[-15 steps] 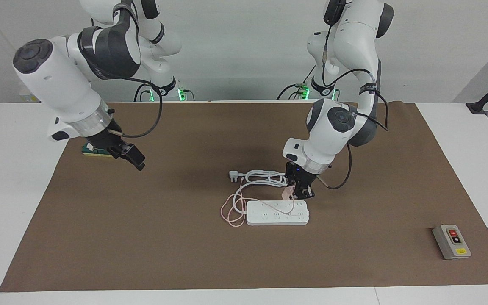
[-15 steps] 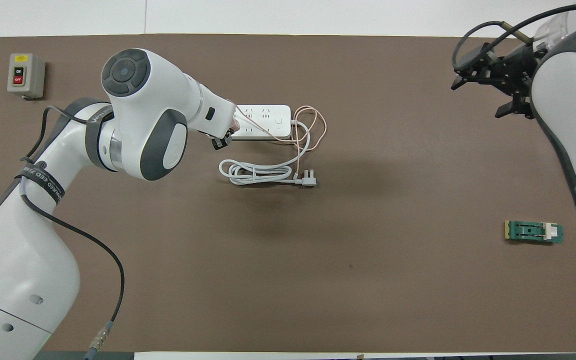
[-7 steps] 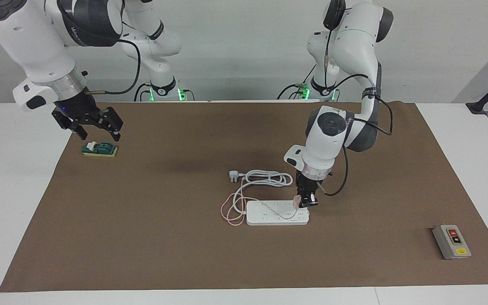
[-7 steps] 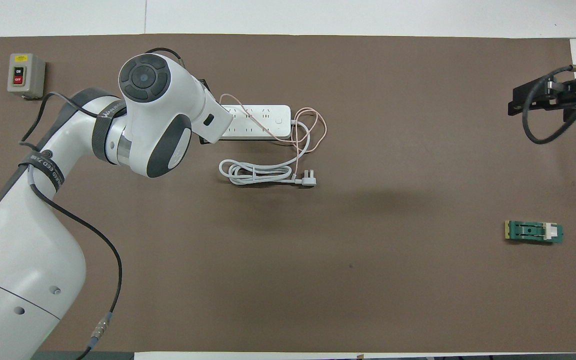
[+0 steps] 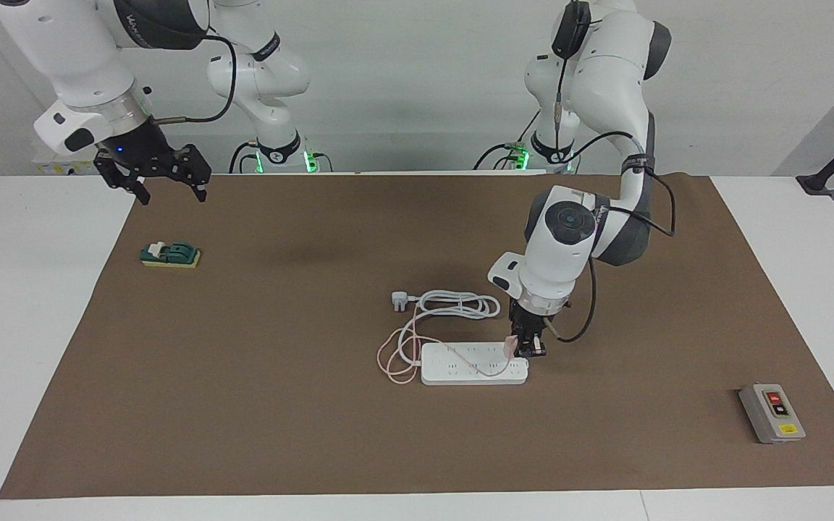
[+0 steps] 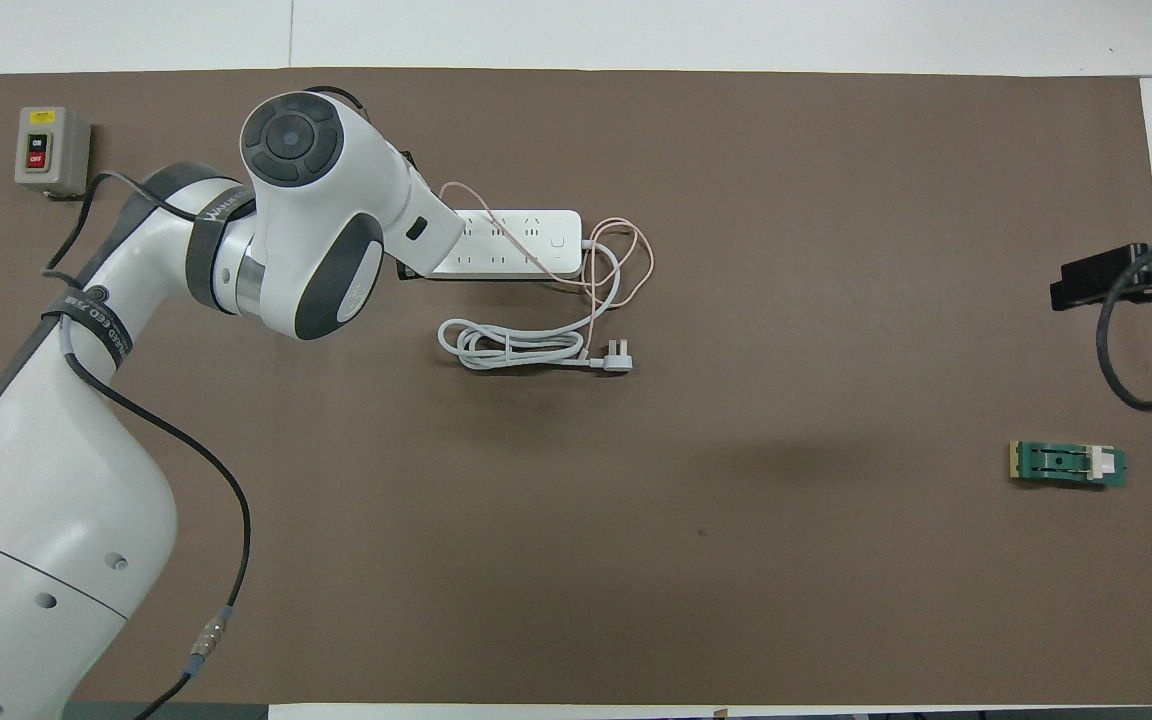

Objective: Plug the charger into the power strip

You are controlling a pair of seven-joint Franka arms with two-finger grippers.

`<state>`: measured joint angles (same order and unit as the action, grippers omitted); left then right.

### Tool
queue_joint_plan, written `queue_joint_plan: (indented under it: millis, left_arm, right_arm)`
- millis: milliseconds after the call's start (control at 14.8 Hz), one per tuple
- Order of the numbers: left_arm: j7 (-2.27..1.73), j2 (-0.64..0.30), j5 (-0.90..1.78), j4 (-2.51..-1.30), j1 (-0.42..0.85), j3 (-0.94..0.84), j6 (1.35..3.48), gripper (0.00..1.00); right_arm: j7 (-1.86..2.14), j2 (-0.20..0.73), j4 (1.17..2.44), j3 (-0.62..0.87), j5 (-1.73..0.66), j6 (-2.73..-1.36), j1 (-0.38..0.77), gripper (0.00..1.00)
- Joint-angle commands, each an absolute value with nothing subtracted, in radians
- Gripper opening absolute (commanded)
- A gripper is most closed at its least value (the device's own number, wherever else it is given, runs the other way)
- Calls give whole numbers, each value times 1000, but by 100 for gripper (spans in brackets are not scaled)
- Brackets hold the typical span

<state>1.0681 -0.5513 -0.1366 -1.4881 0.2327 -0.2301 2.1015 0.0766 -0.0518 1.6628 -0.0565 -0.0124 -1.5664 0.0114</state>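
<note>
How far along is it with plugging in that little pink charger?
Pickup looks done: the left gripper is shut on the charger, low over the power strip at its end toward the left arm. Pushing it into a socket is left. The right gripper waits, open.

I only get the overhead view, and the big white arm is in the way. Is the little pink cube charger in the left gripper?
Observer: Yes, the facing view shows the left gripper shut on the pale pink cube charger.
Operator: Is it on the long white power strip?
Observer: It is down at the strip's end toward the left arm. I cannot tell if the pins are in.
Operator: And the right gripper?
Observer: The right gripper hangs open in the air, holding nothing.
</note>
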Motion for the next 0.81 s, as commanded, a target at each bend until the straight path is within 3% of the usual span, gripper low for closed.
queue_joint_plan:
  millis: [0,744]
  left_arm:
    - [1098,-580,-156,-1422,221,-242,2048,0]
    - [1089,-575,-163,-1437,233,-238,2054,0]
  right_arm:
    - [107,-69,1697,-21,14,-1571,-29,100]
    - [104,-52,1675,-20,55,-1580,-41,100]
